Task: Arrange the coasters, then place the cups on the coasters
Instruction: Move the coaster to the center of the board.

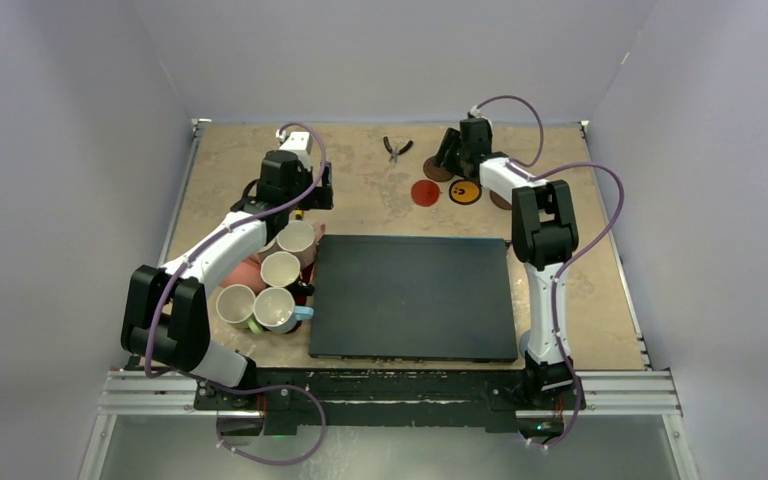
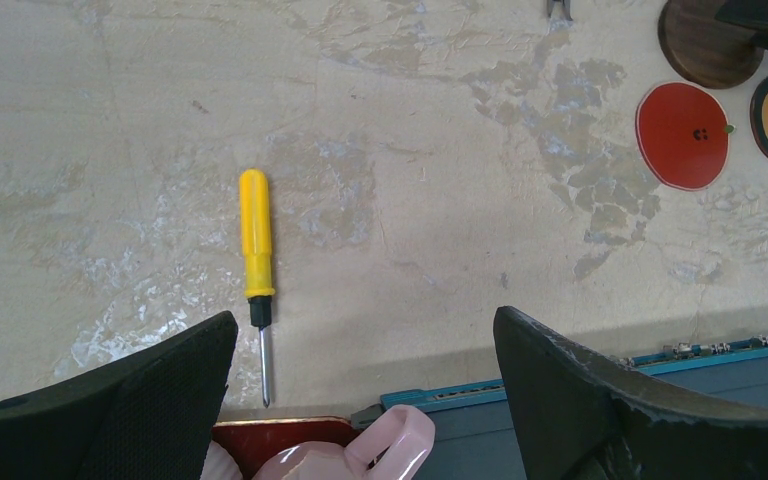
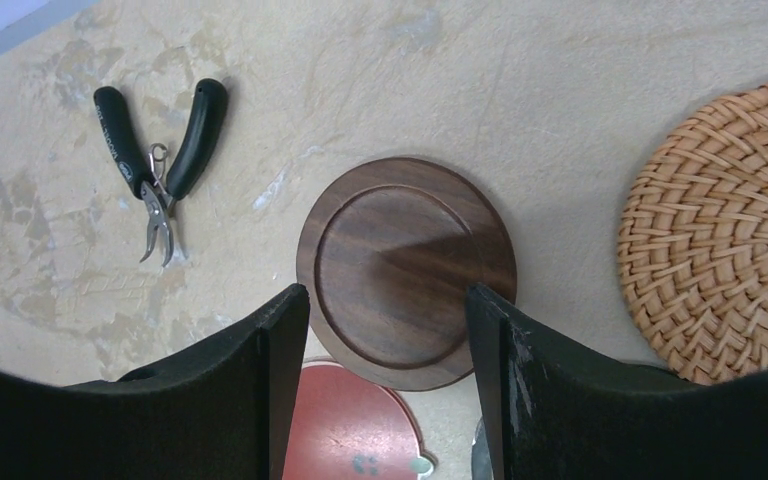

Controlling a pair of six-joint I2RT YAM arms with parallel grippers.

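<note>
Your right gripper (image 3: 388, 300) stands part-way open and holds nothing. The dark wood coaster (image 3: 405, 265) lies straight below it, between the two fingers, with its near edge showing between them. Whether the tips touch the table (image 1: 580, 290) I cannot tell. The disc is round, so it has no long axis to line up with; what matters is that it is centred in the gap, and it sits slightly toward the right finger.

Just beside it are the red coaster (image 3: 345, 425) on the near side and a woven coaster (image 3: 720, 240) to the right, the red one touching it, the woven one apart from it. The yellow coaster (image 1: 465, 191) with its black face lies next to the red one. With another dark brown one partly under your right arm, that makes five coasters you can count; any others are hidden. A single pair of pliers (image 3: 160, 160) lies to the left.

Your left gripper (image 2: 365, 335) is wide open and empty, above bare table beside one yellow screwdriver (image 2: 256, 250). It is the nearer arm to the cups (image 1: 280, 268), which are clustered left of the black mat (image 1: 415, 295). Four white mouths show plainly; a salmon shape under the arm may be a fifth.
</note>
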